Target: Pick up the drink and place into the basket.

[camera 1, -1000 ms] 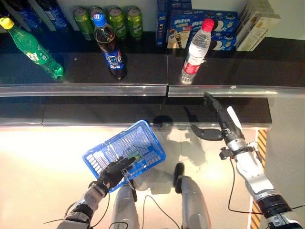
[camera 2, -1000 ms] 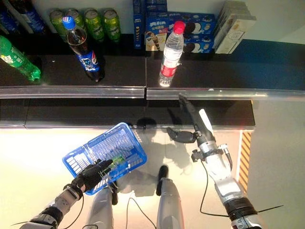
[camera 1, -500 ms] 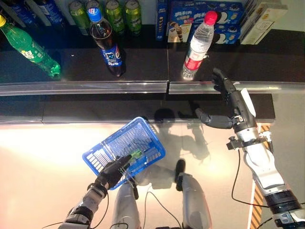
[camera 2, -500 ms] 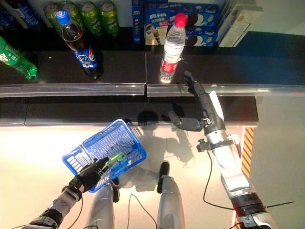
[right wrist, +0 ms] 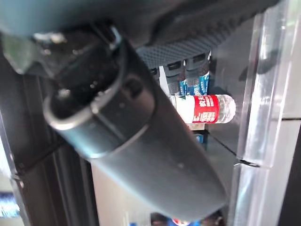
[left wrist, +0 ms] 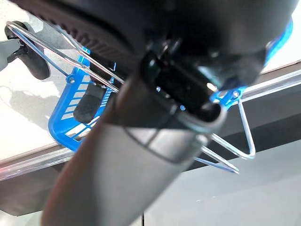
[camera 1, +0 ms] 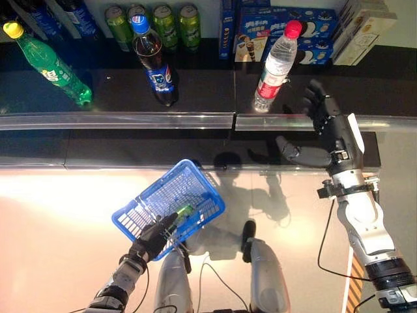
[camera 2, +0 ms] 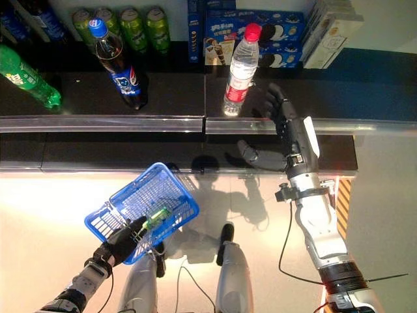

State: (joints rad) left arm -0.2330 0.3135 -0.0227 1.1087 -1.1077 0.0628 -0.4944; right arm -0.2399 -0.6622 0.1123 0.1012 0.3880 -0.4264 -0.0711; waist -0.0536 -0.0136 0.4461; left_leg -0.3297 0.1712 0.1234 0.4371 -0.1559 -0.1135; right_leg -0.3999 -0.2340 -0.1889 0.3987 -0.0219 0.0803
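A clear water bottle (camera 1: 273,70) with a red cap and red label stands on the dark shelf, close to its front rail. My right hand (camera 1: 330,128) is open just to the right of it, fingers spread over the rail and thumb stretched out below, a small gap off the bottle. The right wrist view shows the water bottle (right wrist: 207,108) past the thumb. Lower left, my left hand (camera 1: 151,238) is shut on the wire handle (left wrist: 241,137) of the blue basket (camera 1: 174,193), which hangs tilted. A small green thing lies inside the basket.
On the shelf stand a cola bottle (camera 1: 155,64), a green soda bottle (camera 1: 49,66), several green cans (camera 1: 154,22), blue cookie boxes (camera 1: 287,25) and pale boxes (camera 1: 365,30). A clear rail (camera 1: 130,120) runs along the shelf front.
My right hand has risen from below the shelf front to rail height beside the water bottle. The left hand still holds the basket in about the same place. The view shifted slightly.
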